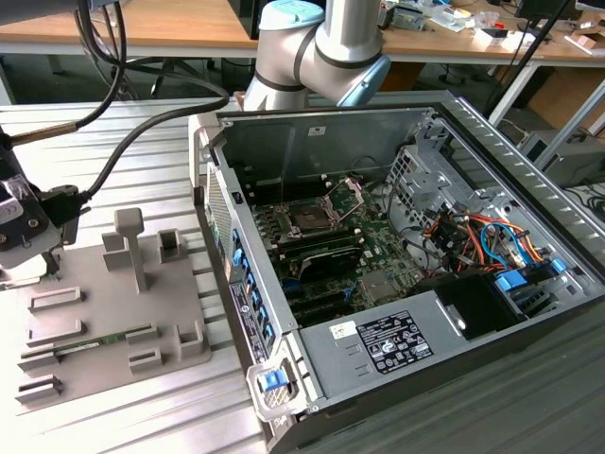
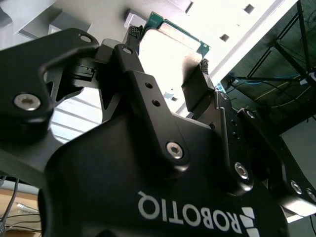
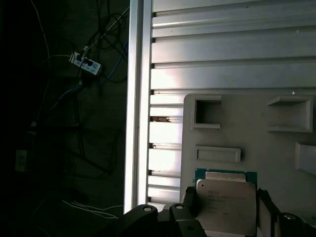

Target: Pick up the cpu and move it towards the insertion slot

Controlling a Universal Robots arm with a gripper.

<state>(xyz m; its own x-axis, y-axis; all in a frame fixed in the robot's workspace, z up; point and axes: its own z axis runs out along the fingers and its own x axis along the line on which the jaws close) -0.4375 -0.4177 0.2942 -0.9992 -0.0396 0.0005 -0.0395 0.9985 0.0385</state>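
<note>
cpu: small square chip, silvery lid up with a green board edge around it [image 3: 226, 203]. It sits between the fingers over the grey tray, at the exterior view's left, well apart from the socket.
hold: taken by two opposite edges. My read is that this keeps the lid and the underside clear of the pads and holds the chip flat for the socket.
end effector: [image 2: 168, 53] clamped on the cpu, opened only as wide as the chip. One black finger [image 2: 196, 88] presses each side in the second wrist view, and nothing else is touched.
lift state: the chip is well clear of the tray, not resting on it.
grey tray: [image 1: 104, 303] moulded fixture with recessed pockets and upright posts. It looks made to hold each part at a fixed spot for grasping, and a thin green memory stick [image 1: 95, 340] lies in one slot.
table: [image 1: 161, 156] ribbed aluminium. The tray lies flat on it, just beside the pc case.
insertion slot: [image 1: 307, 218] dark square socket on the green motherboard, unoccupied, with its silver retention plate [image 1: 349, 194] hinged up and open from above.
pc case: [image 1: 321, 128] lying on its side with the panel off, so the motherboard faces up.
progress: grasp looks done, transfer to the socket not done.
</note>
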